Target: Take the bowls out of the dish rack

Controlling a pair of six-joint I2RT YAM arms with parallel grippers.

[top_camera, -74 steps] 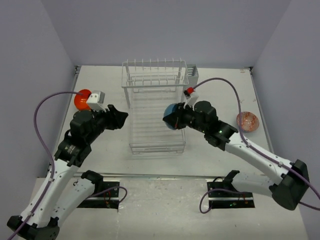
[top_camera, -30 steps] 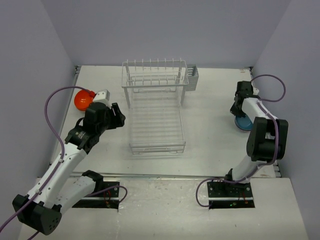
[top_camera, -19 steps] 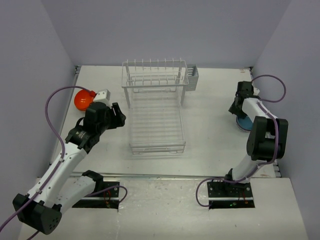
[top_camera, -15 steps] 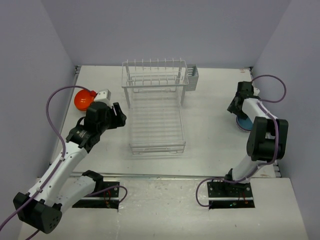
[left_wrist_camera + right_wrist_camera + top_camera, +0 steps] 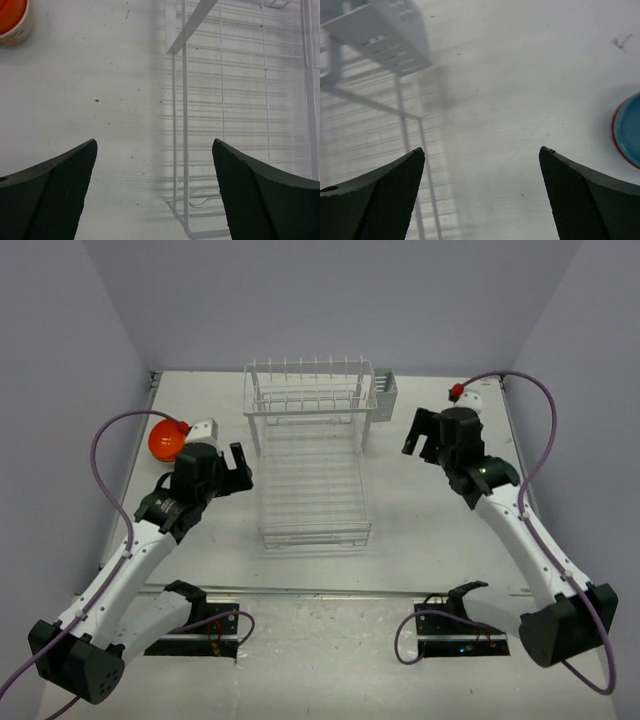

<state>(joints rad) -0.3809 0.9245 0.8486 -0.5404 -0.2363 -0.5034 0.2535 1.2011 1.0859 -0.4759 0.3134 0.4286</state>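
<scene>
Squarely in the middle of the tabletop [image 5: 420, 530] stands the dish rack [image 5: 310, 465], a white wire frame with upright tines along its far end, a flat wire tray reaching toward the arms, and a small grey cutlery caddy [image 5: 385, 395] hung on its far right corner. An orange bowl [image 5: 163, 442] sits upright on the tabletop at the far left, well apart from the rack and just beside the left arm's wrist. In the left wrist view it shows only as a slice in the top left corner, orange inside with a pale outer wall. The left claw [image 5: 154, 145] hovers over the bare surface just left of the rack's tray, pointing toward it. Its two dark fingers [image 5: 50, 195] are spread wide and nothing lies between them. The right claw [image 5: 482, 148] hangs over the tabletop to the right of the rack, near the caddy, which appears blurred at the top left of its wrist view. Its jaws also stand wide apart and grip nothing. A blue bowl [image 5: 627, 132] with a red rim rests on the tabletop at the right edge of that same view, cut off by the frame and clear of both fingers. From overhead I cannot pick it out, since the right arm stretches across that side.
</scene>
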